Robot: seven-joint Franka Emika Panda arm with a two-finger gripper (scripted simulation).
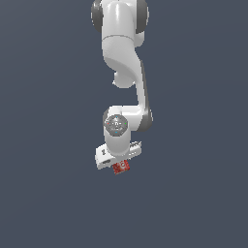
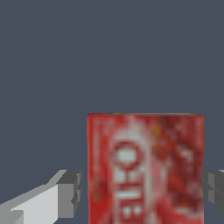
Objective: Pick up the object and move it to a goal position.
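We see a single white robot arm [image 1: 127, 63] with dark grey joint bands reaching down over a plain slate-grey floor [image 1: 48, 193], and at its end a white gripper [image 1: 121, 167] with a flat, wide palm body. Just under that body, a small red rectangular box with white lettering [image 1: 121, 167] peeks out, only part of it showing past the hand in the exterior view.

From the wrist view we look along the gripper [image 2: 142, 192] and find the red box [image 2: 145, 168] standing between the jaws, its printed face turned toward the camera, the white letters blurred and running lengthwise down the face. One grey finger pad [image 2: 70, 192] sits to one side of the box with a thin strip of grey floor [image 2: 109, 52] visible between pad and box, so on that side we judge it just beside, not pressing. The other grey pad [image 2: 213, 187] is right at the opposite edge of the box; whether it touches, we cannot tell. The jaws stand apart at roughly the box's width, bracketing it without a clear clamp.

Whether the box rests on the floor or is lifted off it, we cannot tell from either view.
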